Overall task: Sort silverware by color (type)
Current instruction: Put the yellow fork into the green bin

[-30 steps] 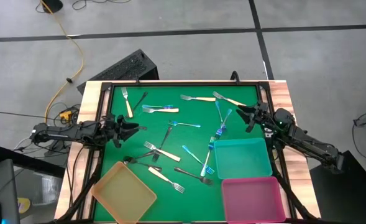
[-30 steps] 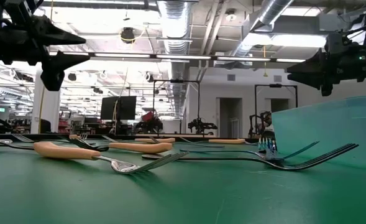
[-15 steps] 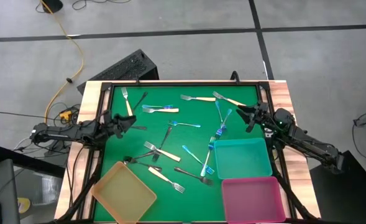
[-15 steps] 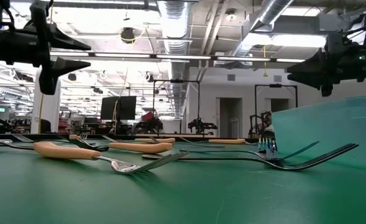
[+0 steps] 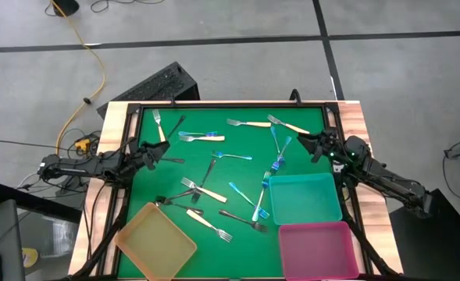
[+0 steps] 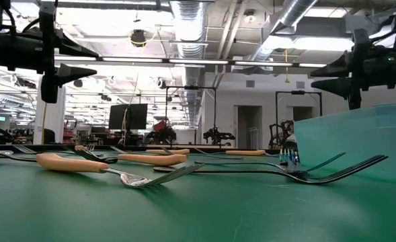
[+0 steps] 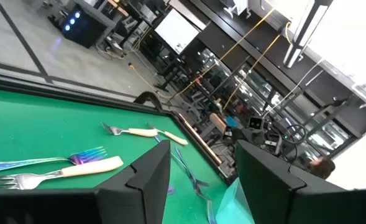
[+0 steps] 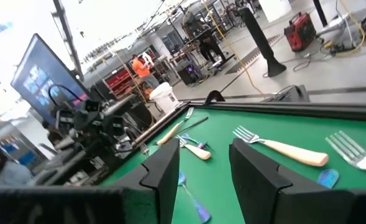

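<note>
Forks [image 5: 214, 168] lie scattered flat across the green mat [image 5: 300, 117], none sorted; thin, stiff, likely slippery metal, best pinched across a handle. Left gripper [image 5: 160, 151] and right gripper [image 5: 307, 142] hover above opposite edges, spread, empty.

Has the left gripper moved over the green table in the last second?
Yes. The left gripper has moved slightly toward the table's far edge, with its fingers apart and empty.
</note>
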Tool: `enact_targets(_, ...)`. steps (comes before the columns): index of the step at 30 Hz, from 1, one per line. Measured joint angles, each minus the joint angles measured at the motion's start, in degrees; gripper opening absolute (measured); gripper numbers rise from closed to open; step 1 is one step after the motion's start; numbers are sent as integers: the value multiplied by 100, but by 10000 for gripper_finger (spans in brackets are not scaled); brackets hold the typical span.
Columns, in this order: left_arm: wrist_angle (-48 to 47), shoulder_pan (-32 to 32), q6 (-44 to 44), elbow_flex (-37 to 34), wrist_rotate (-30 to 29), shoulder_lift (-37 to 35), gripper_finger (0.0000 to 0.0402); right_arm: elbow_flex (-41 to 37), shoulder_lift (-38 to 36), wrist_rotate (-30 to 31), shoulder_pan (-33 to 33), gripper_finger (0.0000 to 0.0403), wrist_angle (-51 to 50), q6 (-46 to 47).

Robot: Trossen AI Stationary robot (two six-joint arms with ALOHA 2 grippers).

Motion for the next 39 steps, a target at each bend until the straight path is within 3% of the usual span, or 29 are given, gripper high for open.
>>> enact_targets(8,-3,0,-84,0,-253,0,165,-11,-2,-2,-4,162,304,199)
enact_targets(25,-3,0,-258,0,-282,2,165,198,-2,42,-4,162,3143,350)
enact_targets(32,-3,-2,-402,0,-239,2,165,1357,-2,63,-4,162,2960,-402)
enact_targets(39,-3,0,-402,0,-232,2,165,3172,290,200,-4,162,1182,-1314)
